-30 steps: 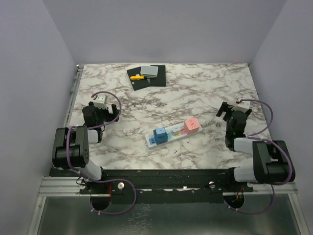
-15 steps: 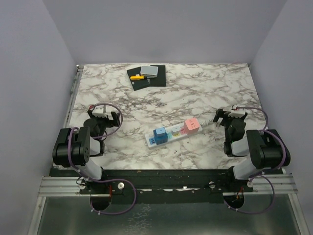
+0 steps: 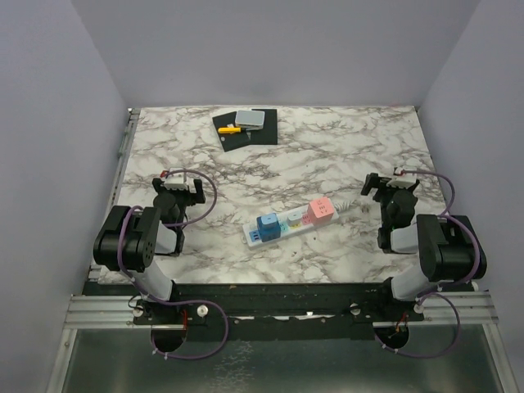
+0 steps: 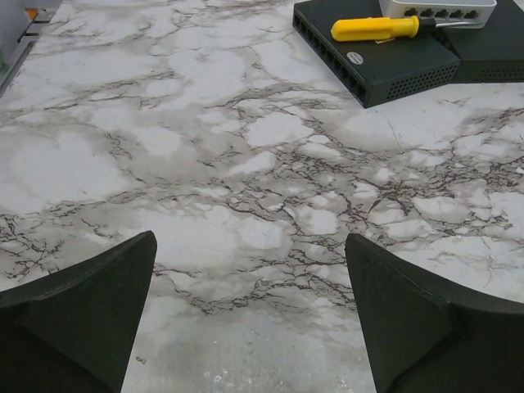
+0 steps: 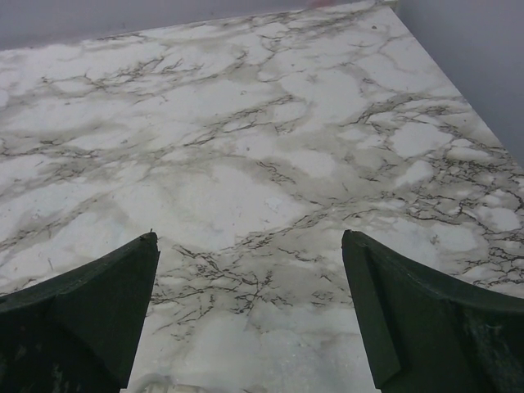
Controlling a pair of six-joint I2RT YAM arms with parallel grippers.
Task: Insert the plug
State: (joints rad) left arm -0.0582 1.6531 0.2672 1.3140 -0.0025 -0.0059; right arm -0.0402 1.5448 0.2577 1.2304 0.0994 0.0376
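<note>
The power strip (image 3: 288,223) lies on the table (image 3: 344,147) between the two arms. A blue plug (image 3: 266,227) and a pink plug (image 3: 320,210) sit on it. The left gripper (image 4: 250,241) and the right gripper (image 5: 250,237) have their jaws spread wide and hold nothing. A yellow screwdriver (image 4: 385,28) lies on a black box (image 4: 393,61) far back.

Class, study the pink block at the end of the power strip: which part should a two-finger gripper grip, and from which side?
Probably the pink block's two flat faces that run along the power strip's long edges, coming down from above. It is boxy and stands proud of the strip, with those faces bare; the open right gripper is nearest.
</note>
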